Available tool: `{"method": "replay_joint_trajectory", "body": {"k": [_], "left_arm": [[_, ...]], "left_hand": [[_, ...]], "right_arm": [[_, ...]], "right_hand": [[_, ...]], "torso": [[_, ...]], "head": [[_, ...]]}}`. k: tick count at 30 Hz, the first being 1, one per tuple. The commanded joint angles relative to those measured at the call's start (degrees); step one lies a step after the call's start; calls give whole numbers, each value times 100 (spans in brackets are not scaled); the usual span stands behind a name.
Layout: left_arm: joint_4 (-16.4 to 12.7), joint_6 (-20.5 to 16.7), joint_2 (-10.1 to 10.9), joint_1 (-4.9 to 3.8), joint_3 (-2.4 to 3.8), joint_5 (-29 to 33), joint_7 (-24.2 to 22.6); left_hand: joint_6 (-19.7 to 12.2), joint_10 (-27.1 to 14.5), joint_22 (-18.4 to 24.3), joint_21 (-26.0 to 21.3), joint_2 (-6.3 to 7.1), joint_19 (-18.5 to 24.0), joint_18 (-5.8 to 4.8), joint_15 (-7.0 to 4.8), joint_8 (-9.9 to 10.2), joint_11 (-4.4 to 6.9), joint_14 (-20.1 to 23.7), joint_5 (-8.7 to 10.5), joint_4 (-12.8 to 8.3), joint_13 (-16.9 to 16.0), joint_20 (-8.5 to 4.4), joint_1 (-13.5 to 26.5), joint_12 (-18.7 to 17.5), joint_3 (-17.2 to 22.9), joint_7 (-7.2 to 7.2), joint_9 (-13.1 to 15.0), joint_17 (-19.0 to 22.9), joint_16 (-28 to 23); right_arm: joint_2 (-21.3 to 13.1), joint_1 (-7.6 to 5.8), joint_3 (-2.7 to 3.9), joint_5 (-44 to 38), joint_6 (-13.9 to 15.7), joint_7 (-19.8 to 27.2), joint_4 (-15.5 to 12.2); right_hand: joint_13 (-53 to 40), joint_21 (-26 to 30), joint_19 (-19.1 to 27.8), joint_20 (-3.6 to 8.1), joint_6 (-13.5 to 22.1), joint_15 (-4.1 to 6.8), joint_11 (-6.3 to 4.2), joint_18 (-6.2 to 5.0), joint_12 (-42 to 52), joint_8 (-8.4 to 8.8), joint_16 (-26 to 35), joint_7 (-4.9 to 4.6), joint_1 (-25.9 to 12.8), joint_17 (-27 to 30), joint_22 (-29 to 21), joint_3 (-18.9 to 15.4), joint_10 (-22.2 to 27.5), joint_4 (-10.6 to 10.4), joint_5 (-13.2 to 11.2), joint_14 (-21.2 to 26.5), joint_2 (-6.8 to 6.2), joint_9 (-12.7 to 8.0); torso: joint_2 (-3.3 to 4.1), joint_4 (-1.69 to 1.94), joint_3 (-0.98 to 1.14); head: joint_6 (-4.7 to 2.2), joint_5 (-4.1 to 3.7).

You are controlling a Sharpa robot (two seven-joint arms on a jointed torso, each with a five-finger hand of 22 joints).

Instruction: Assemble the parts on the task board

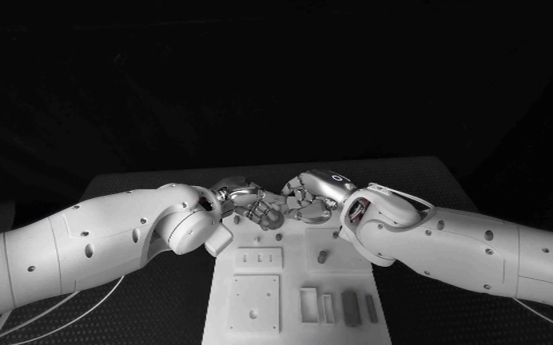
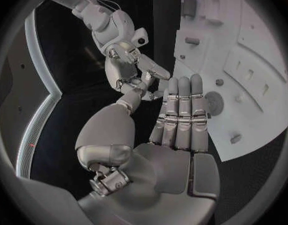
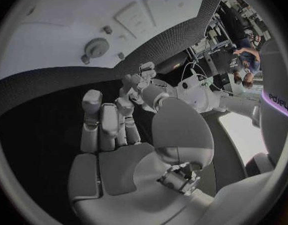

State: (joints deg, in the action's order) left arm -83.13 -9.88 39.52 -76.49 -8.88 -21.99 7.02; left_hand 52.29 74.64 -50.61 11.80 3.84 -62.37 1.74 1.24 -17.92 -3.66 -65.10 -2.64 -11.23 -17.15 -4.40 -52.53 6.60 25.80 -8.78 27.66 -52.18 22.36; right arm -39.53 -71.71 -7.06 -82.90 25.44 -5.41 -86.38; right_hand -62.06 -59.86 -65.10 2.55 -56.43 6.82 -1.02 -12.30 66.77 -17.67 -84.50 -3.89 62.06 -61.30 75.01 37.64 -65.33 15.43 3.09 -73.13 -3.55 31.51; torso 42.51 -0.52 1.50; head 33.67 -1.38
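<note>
While my silver left hand (image 1: pixel 244 201) and silver right hand (image 1: pixel 309 195) are hovering partly open and empty, fingertips nearly meeting, the long white rectangular task board (image 1: pixel 294 313) is lying lengthwise away from me beneath them.

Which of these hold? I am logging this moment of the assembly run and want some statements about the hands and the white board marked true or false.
1. The two silver hands meet over the far end of the white task board. True: the left hand and right hand are close together there.
2. The left hand grips a large blue block. False: its fingers lie straight with nothing in them.
3. Small grey parts lie at the board's near end. True.
4. The right hand rests flat on the black table. False: it hangs above the board's far end.
5. The board lies at the table's left edge. False: it lies about in the middle.
</note>
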Motion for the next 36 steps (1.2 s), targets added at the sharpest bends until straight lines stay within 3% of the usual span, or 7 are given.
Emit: {"method": "replay_joint_trajectory", "body": {"k": [1,15,36], "left_arm": [[-8,43,-15,-4,1,-62,81],[5,65,-33,-1,2,-153,155],[-4,110,-81,0,2,-111,75]], "left_hand": [[45,32,-11,21,9,-34,94,-2,25,11,-30,-19,42,-18,6,60,3,-2,-4,-7,-17,8],[133,70,-51,34,-10,-65,97,-25,-6,36,-78,-19,64,-92,-14,73,15,10,32,-6,-87,2],[168,90,-82,39,-64,-85,94,-40,-11,49,-110,-20,33,-153,-29,37,17,30,48,-13,-144,-13]], "right_arm": [[24,0,1,-94,-79,-8,-19],[38,0,3,-128,-59,1,-70],[255,1,3,-142,-121,11,33]], "right_hand": [[-5,-23,-3,48,-377,8,-24,-270,-12,-136,-15,-108,-30,-2,69,22,-19,18,18,-25,53,189],[-6,-22,-6,49,-377,10,-25,-270,-14,-134,-15,-107,-34,-2,68,25,-20,28,18,-28,56,191],[-8,-22,-11,52,-378,13,-26,-270,-17,-131,-14,-107,-42,1,66,29,-21,41,17,-30,59,194]], "torso": [[4,-6,0],[4,1,-11],[4,4,-9]], "head": [[18,7],[61,22],[93,9]]}}
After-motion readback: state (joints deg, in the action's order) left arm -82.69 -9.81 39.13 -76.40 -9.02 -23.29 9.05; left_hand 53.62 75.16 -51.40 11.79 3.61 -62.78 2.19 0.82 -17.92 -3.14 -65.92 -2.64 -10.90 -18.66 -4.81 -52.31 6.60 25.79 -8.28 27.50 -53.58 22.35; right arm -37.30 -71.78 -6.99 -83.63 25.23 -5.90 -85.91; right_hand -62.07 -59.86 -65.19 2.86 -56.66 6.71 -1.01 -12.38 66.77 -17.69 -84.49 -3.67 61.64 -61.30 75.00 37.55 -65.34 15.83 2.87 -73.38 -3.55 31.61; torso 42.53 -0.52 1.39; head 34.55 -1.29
